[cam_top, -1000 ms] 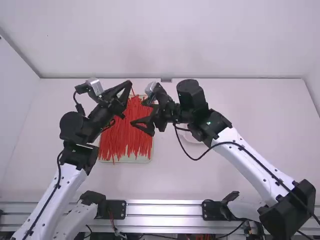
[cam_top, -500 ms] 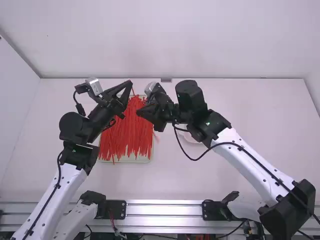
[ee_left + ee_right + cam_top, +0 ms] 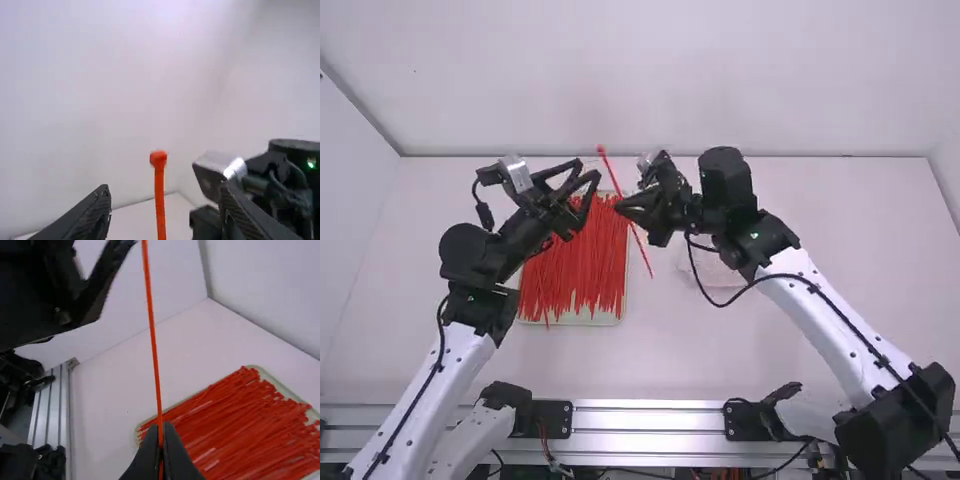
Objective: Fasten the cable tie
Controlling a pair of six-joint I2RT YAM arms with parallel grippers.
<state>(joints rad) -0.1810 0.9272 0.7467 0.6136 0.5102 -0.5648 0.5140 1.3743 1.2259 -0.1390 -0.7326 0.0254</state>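
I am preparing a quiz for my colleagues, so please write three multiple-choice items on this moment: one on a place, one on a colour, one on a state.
1. Where does the pile of cable ties lie?
A. on a tray on the table
B. in a bowl
C. on a shelf

2. What colour is the single cable tie?
A. blue
B. red
C. black

3. How is the right pincer?
A. open
B. shut on the single cable tie
C. shut on nothing

Answers: 1 A, the pile rests inside the tray's rim; 2 B, the strap is red all along; 3 B, its fingers close on the strap in the right wrist view.
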